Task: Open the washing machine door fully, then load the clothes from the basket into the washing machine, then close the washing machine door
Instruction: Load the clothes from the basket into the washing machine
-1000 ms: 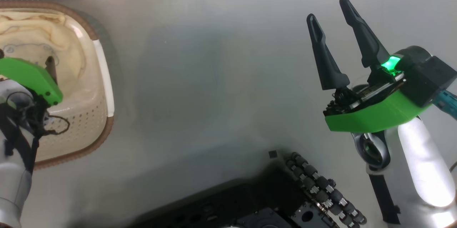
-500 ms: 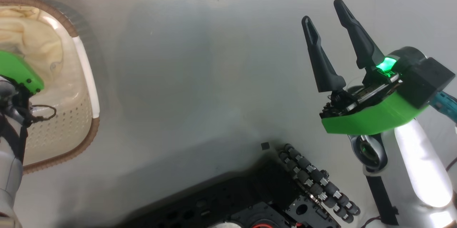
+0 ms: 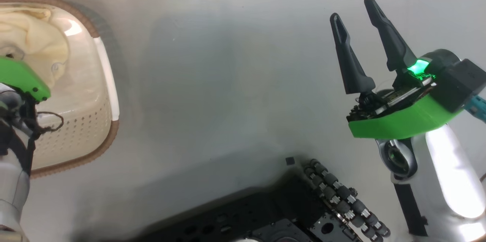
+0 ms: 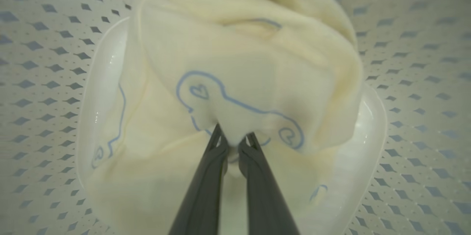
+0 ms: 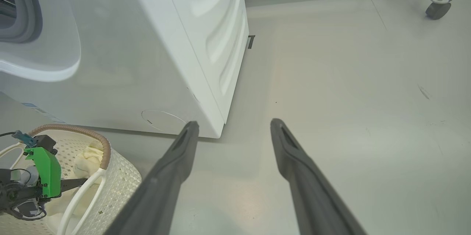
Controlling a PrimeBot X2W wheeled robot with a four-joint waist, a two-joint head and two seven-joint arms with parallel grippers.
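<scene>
The left gripper is pinching a fold of the clothes right at its fingertips, fingers drawn nearly together on the fabric, with the rest of the garment bunching just ahead of them inside the basket. The right gripper is hanging well apart over the floor, fingers spread wide and holding nothing, so the left arm is the nearer one. The washing machine is standing just beyond the basket, where the load likely needs carrying.
</scene>
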